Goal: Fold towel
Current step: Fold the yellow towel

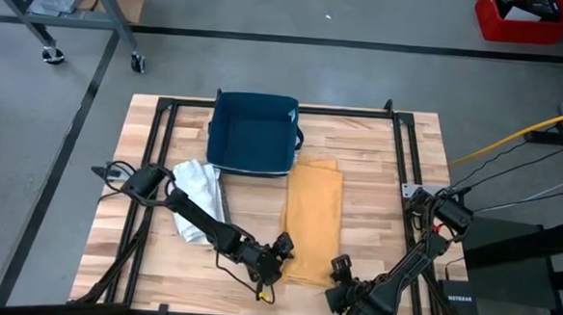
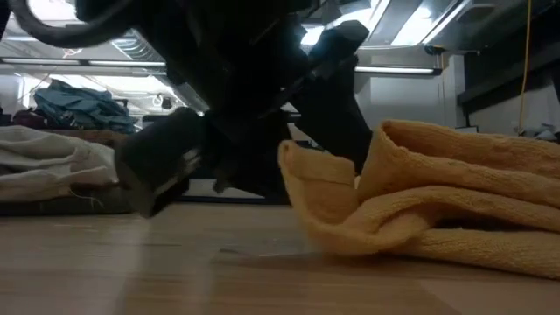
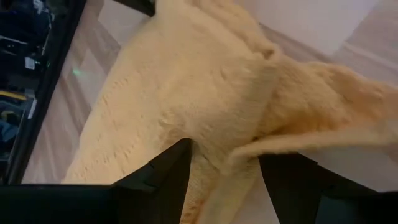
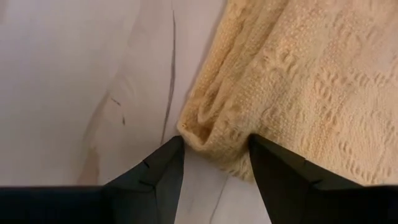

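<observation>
Pale slatted wooden table with black frame rails carries everything. Largest thing on it is the dark blue square fabric bin, sitting at the far middle of the table. The yellow knitted rectangular towel lies flat, already a long narrow strip, its far end touching the bin's near right corner and its near end pointing away from the bin toward the two arms. A crumpled white cloth sits just beside the bin's near left corner, apart from the yellow towel, untouched.

Step in hand: grasping the towel's near end for the next fold, judged from both tools being at its near corners. Left tool is at the near left corner, the corner farthest from the bin on that side; its jaws stand part open with a bunched edge of towel rising between them, not pinched yet. Right tool is at the near right corner, jaws parted around the folded corner edge, fabric between the tips but no squeeze visible. The low view shows the corner lifted and rumpled.

Next move likely calls for both tools to close on their corners together, lift evenly, then carry the near end toward the bin, laying it over the far end with edges matched.
</observation>
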Tool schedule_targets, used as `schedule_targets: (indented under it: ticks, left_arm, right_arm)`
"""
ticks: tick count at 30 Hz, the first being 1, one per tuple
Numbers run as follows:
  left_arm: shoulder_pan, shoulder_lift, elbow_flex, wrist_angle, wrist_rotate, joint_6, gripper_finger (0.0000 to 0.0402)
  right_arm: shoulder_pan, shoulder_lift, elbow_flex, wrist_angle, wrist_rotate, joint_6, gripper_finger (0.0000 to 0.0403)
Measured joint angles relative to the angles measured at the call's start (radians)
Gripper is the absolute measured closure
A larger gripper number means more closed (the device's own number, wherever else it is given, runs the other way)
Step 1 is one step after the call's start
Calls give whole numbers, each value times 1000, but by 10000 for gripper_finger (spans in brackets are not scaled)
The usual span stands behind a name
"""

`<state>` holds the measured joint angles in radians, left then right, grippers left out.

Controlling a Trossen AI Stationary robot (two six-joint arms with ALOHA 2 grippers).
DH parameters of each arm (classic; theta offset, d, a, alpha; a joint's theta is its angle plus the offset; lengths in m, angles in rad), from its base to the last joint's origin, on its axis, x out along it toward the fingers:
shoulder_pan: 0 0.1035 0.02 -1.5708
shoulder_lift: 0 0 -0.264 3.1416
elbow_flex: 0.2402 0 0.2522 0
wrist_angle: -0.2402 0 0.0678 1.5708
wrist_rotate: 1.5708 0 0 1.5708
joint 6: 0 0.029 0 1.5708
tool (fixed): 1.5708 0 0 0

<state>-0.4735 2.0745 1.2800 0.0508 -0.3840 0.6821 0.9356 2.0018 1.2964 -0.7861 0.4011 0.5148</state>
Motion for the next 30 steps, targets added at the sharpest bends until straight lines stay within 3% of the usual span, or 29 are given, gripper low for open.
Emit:
schedule_targets:
  ticks: [6, 14, 16, 20, 24, 30]
  left_arm:
    - [4, 7, 1, 17, 5, -7, 252]
    - [-59, 7, 0, 15, 3, -144, 376]
    - [-81, 7, 1, 17, 3, -203, 393]
    - [-126, 7, 0, 14, -46, -340, 391]
    - [-171, 1, 0, 12, -95, -475, 397]
    - [-233, -70, 0, 14, -155, -674, 398]
  right_arm:
    - [0, 0, 0, 60, -1, 36, 244]
    - [0, 0, 10, 141, -88, 248, 389]
    - [0, 0, 20, 170, -108, 297, 386]
    - [1, 0, 55, 197, -101, 399, 375]
    - [1, 0, 94, 222, -96, 423, 394]
    - [1, 0, 149, 305, -99, 501, 386]
